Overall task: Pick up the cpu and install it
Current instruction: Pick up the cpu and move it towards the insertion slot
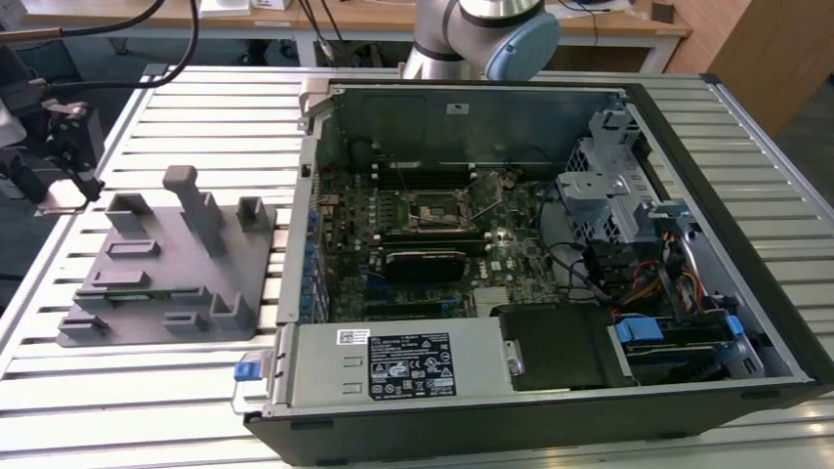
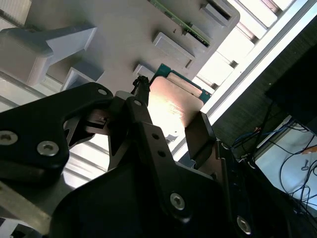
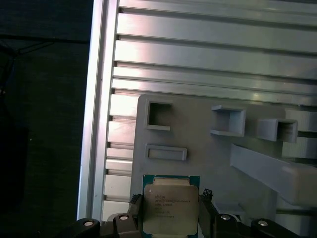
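At about nine o'clock in the exterior view, out past the grey plastic fixture [image 1: 156, 264], the gripper [image 1: 62, 186] hung over the slatted table [image 1: 195, 107]. In both wrist views its fingers [image 3: 205, 214] were drawn in close on two opposite edges of the cpu [image 3: 170, 207]. The chip's silvery top faced the first wrist camera, with a green rim showing round it.

The pick-up looked done: the chip seemed to sit clear above the fixture's pockets rather than in one. The installing was all left. The socket [image 1: 433, 208] on the motherboard [image 1: 509, 254] inside the open computer case [image 1: 729, 195] looked unfilled.

From the gripper, the socket lay toward three o'clock and well apart. The fixture's upright posts [image 1: 195, 200] and the case's near side wall [image 1: 303, 195] stood between them, so the way across seemed to be over the top. The table's edge ran just beside the gripper at nine o'clock. Within the case, the drive cage [image 1: 612, 186] stood at the socket's three o'clock, and the room above the socket looked open.
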